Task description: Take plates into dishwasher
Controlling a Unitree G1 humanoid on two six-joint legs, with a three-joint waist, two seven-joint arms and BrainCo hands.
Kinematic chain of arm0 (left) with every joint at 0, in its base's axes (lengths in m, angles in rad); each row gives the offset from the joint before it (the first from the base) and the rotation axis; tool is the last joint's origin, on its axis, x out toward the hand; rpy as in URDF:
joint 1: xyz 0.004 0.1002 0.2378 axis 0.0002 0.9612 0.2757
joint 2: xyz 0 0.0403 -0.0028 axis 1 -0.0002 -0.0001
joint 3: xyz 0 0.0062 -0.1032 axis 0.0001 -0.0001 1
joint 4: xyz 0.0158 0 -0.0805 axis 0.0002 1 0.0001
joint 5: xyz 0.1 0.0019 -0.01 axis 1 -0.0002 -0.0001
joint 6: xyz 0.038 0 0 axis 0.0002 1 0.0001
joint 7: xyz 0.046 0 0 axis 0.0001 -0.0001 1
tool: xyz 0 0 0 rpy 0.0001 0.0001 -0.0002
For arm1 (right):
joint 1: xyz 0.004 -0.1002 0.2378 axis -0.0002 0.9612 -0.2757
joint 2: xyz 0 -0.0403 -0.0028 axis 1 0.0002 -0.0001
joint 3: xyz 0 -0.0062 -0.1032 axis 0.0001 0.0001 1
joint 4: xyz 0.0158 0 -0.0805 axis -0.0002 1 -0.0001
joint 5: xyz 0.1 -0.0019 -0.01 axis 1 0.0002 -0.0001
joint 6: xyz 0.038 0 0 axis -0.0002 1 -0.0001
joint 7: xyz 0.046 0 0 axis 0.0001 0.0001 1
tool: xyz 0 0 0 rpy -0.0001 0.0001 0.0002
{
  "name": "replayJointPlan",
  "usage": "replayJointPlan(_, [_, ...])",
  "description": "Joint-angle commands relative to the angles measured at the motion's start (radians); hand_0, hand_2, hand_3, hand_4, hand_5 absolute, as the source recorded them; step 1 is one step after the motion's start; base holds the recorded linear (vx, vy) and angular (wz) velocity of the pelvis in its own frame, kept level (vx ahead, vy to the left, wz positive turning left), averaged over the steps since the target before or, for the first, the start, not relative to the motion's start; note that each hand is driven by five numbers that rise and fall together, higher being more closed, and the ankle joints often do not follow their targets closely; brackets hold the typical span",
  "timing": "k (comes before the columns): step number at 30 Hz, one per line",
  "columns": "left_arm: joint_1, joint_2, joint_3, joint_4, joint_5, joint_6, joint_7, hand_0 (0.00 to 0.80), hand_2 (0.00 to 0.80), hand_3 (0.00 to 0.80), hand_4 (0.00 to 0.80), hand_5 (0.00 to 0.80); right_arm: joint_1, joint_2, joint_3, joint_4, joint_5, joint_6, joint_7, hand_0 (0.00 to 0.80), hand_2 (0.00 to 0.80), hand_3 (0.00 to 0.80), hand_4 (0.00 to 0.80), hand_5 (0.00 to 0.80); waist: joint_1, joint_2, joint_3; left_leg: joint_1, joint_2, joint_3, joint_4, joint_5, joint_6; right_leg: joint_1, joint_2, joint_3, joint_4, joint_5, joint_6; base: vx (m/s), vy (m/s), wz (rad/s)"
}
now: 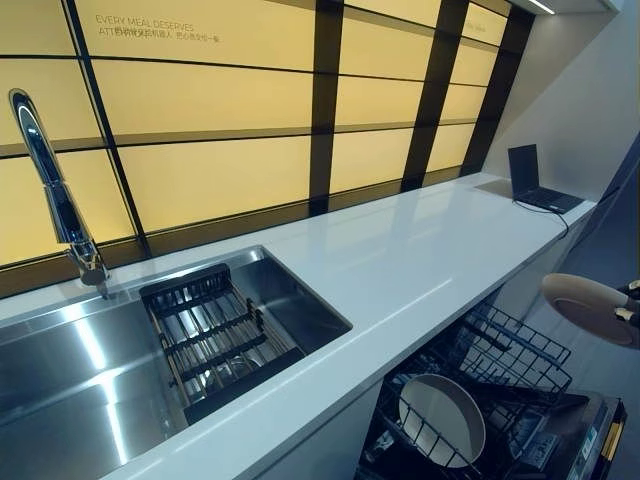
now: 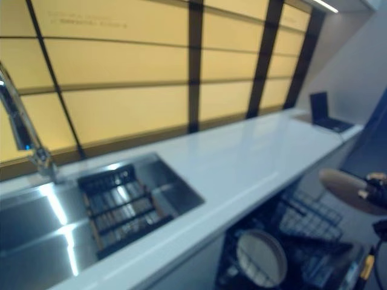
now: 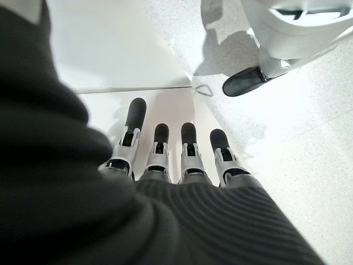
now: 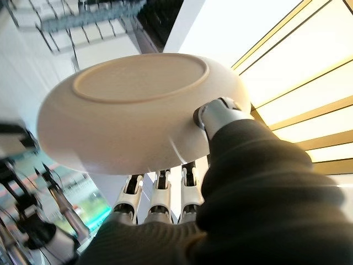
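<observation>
Right wrist view, plate underside up, right hand pinching

Beige plate, white counter, steel sink w/ black rack, yellow wall panels w/ black strips, white plate in black dishwasher rack.

Held plate: cut off at frame edge. Right hand: fingers largely hidden behind plate.

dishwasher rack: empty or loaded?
Loaded, partly: one plate stands on edge in the pulled-out rack; the right hand holds another plate.
</observation>
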Motion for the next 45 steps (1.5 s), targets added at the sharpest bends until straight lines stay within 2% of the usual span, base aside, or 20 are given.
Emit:
replayJointPlan(1, [-0.063,0.039,0.017,0.034,0.022,-0.045,0.003,0.000,0.000,0.000,0.000,0.000,-0.023,0.024,-0.005,-0.049,0.053,-0.018,-0.016,0.800,0.800,0.800,0.800,0.800,0.003,-0.036,0.003,-0.047,0.016,-0.011,-0.003,0.039,0.032,0.037,0.042,0.005,0.035,-0.062,-0.021,0.000,0.000,0.00])
replayJointPlan(8, [-0.061,0.040,0.008,0.029,0.038,-0.044,-0.001,0.000,0.000,0.000,0.000,0.000,-0.018,0.062,0.030,0.003,0.005,-0.051,-0.014,0.800,0.800,0.800,0.800,0.800,0.007,-0.026,0.006,-0.044,0.020,-0.010,-0.003,0.043,0.027,0.040,0.039,-0.002,0.029,-0.061,-0.021,0.009,-0.009,-0.01])
replayJointPlan(17, [-0.075,0.037,-0.024,0.013,0.051,-0.034,-0.006,0.000,0.000,0.000,0.000,0.000,-0.084,0.081,0.124,0.082,-0.022,-0.016,-0.016,0.800,0.800,0.800,0.800,0.800,0.024,-0.016,0.014,-0.041,0.024,-0.017,-0.003,0.048,0.023,0.041,0.036,-0.016,0.033,-0.064,-0.023,0.013,-0.018,0.00])
replayJointPlan(26, [-0.085,0.041,-0.064,-0.003,0.070,-0.036,-0.018,0.000,0.000,0.000,0.000,0.000,-0.154,0.106,0.205,0.212,-0.031,-0.018,-0.056,0.800,0.800,0.800,0.800,0.800,0.044,0.000,0.025,-0.041,0.027,-0.034,-0.003,0.053,0.019,0.045,0.032,-0.031,0.037,-0.069,-0.025,0.018,-0.032,0.00])
replayJointPlan(36, [-0.096,0.049,-0.105,-0.031,0.078,-0.027,-0.032,0.000,0.000,0.000,0.000,0.000,-0.280,0.103,0.297,0.334,-0.030,0.009,-0.094,0.800,0.800,0.800,0.800,0.800,0.070,0.023,0.042,-0.063,0.035,-0.059,-0.003,0.073,0.005,0.038,0.029,-0.051,0.047,-0.075,-0.032,0.023,-0.059,0.03])
replayJointPlan(39, [-0.096,0.049,-0.106,-0.032,0.078,-0.027,-0.032,0.000,0.000,0.000,0.000,0.000,-0.282,0.103,0.299,0.337,-0.028,0.010,-0.095,0.800,0.800,0.800,0.800,0.800,0.070,0.024,0.043,-0.063,0.035,-0.060,-0.003,0.074,0.005,0.037,0.029,-0.052,0.048,-0.075,-0.032,0.007,-0.031,0.01])
replayJointPlan(45, [-0.103,0.054,-0.123,-0.057,0.058,-0.036,-0.034,0.000,0.000,0.000,0.000,0.000,-0.338,0.078,0.311,0.381,-0.009,0.003,-0.138,0.800,0.800,0.800,0.800,0.800,0.082,0.048,0.073,-0.098,0.045,-0.079,0.008,0.092,-0.004,0.010,0.023,-0.063,0.090,-0.095,-0.042,0.008,-0.082,0.07])
